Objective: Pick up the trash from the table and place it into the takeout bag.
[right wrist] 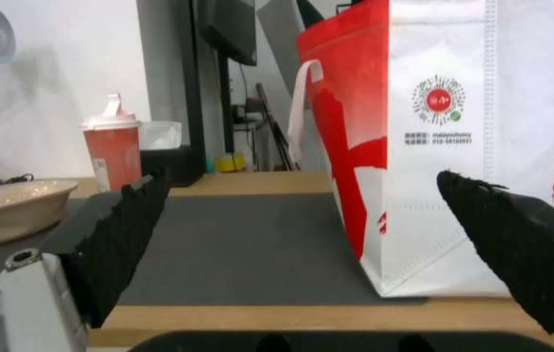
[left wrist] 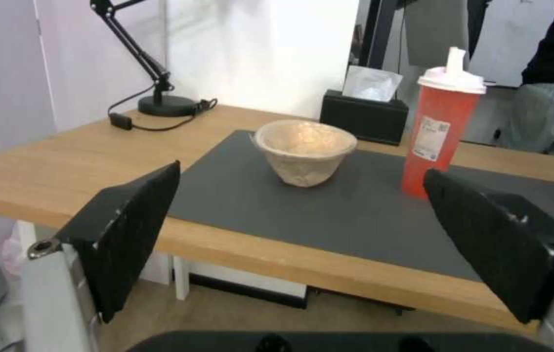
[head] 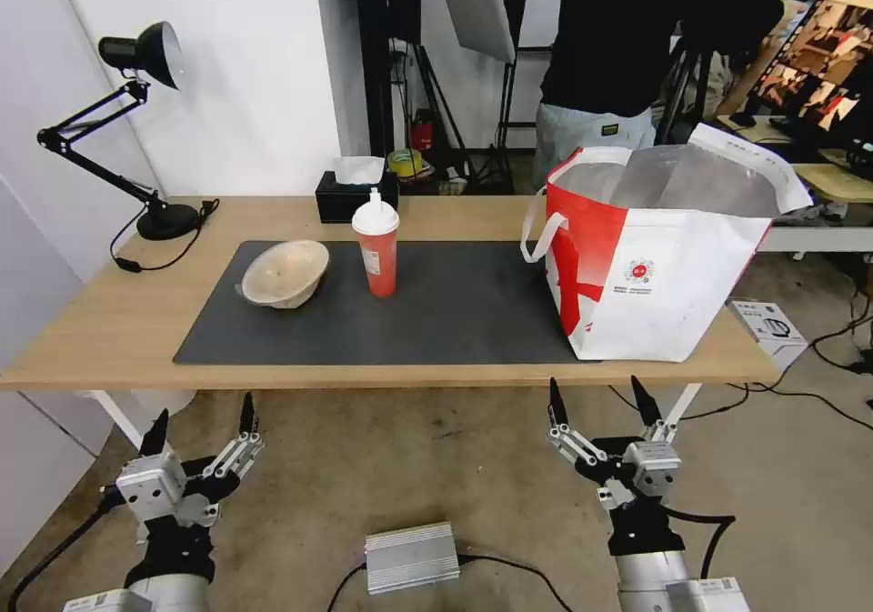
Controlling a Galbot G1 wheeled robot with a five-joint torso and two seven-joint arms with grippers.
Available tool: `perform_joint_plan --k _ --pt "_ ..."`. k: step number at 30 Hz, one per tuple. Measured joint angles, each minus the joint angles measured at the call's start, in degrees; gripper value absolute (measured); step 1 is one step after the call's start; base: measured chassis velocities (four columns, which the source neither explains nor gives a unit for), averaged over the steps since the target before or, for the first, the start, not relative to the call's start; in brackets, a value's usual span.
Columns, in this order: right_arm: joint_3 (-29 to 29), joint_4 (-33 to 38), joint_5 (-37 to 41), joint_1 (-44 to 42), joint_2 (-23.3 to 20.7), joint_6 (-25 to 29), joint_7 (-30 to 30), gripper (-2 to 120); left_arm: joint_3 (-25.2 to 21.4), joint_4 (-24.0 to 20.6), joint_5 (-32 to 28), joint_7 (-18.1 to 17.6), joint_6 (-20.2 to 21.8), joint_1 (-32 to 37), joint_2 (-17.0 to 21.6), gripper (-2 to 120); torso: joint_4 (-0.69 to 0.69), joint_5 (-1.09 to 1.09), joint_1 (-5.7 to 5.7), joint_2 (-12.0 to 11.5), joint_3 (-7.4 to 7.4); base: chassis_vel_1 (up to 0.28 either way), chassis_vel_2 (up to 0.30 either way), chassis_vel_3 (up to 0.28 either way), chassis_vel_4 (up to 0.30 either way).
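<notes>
On the dark mat of the light-wood table sits a beige paper-pulp bowl, upright on its base. Just right of it a tall red drink cup with a white lid stands upright. The red-and-white takeout bag stands open at the table's right end, its foil lining showing. My left gripper hangs open in front of and above the table's front edge, facing the bowl. My right gripper is open too, low in front of the bag.
A black tissue box sits behind the cup. A black desk lamp stands at the back left, its cord on the tabletop. On the floor lie a silver box and cables. A person stands behind the table.
</notes>
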Motion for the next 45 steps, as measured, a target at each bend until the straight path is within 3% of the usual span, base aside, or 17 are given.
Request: perform_joint_plan --k 13,29,34,45 --pt "-1.19 -1.92 -4.09 0.07 2.82 1.19 -0.91 100 -0.13 0.49 0.06 0.02 -0.08 0.02 0.21 100 0.00 0.00 0.00 0.00 0.00 0.000 0.000 0.000 0.000" --pt "-1.00 -0.98 -4.57 -0.08 3.17 2.00 -3.44 100 0.11 0.46 0.19 0.07 -0.17 -0.14 0.03 100 0.00 0.00 0.00 0.00 0.00 0.000 0.000 0.000 0.000" --pt "-1.17 0.74 2.91 1.78 0.60 4.54 -13.82 100 0.26 0.53 0.24 0.10 -0.26 -0.22 0.00 100 0.00 0.00 0.00 0.00 0.00 0.000 0.000 0.000 0.000" --pt "-2.23 2.09 12.07 8.87 -4.88 4.60 -27.04 100 0.00 0.89 0.50 0.19 -0.38 -0.03 -0.05 100 0.00 0.00 0.00 0.00 0.00 0.000 0.000 0.000 0.000"
